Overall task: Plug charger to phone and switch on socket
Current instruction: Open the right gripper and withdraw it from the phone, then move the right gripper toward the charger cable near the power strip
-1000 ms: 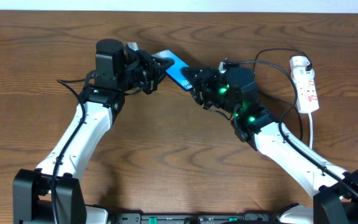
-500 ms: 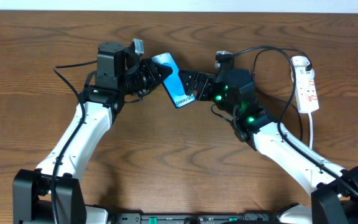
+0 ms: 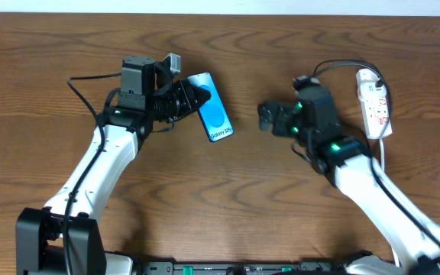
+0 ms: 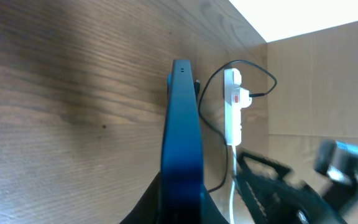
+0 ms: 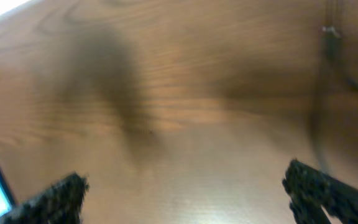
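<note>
holding the phone (image 3: 215,116) by one end, left fingers (image 3: 192,97) clamp; right fingers (image 5: 61,193) gape apart.

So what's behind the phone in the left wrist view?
The white socket and the looping black charger lie on the table. The phone, edge-on in the left tool, hides whatever lies directly behind it.

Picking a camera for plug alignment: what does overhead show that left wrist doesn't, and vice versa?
Overhead only: the phone screen-up view, the left hand gripping it, and the right hand open and empty, apart from the phone; left wrist shows that arm only as a blur. Left wrist only: the phone edge-on, its thin dark side. Both: phone, socket, and the charger cable looping near the socket.
</note>
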`<state>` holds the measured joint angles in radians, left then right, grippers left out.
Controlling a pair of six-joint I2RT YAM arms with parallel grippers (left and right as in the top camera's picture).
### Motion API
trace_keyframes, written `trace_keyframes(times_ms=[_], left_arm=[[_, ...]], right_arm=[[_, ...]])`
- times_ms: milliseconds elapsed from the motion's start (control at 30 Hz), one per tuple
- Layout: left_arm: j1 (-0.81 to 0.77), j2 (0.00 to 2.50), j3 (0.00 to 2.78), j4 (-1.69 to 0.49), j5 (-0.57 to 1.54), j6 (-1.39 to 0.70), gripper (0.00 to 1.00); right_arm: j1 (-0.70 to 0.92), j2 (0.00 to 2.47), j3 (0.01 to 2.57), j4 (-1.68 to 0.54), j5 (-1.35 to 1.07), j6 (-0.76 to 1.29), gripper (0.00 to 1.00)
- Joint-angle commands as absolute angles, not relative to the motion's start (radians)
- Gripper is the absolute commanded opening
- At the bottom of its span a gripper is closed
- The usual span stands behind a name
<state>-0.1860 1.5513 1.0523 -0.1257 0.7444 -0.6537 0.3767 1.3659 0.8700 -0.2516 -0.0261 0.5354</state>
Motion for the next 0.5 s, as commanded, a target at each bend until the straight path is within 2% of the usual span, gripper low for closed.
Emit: trace_keyframes(times_ms=[0, 200, 467], left_arm=[[-0.184, 1.532, 1.069, -0.121, 0.737, -0.609, 0.07], [-0.184, 1.532, 1.069, -0.123, 0.721, -0.610, 0.07], [-0.185, 1.532, 1.069, -0.160, 0.725, -0.652, 0.07]], right_arm=[[0.373, 1.227, 0.880, -0.403, 0.096, 0.516, 0.99], [0.373, 1.071, 0.880, -0.597, 0.106, 0.515, 0.99], [0.373, 1.067, 0.880, -0.532, 0.107, 0.511, 0.99]])
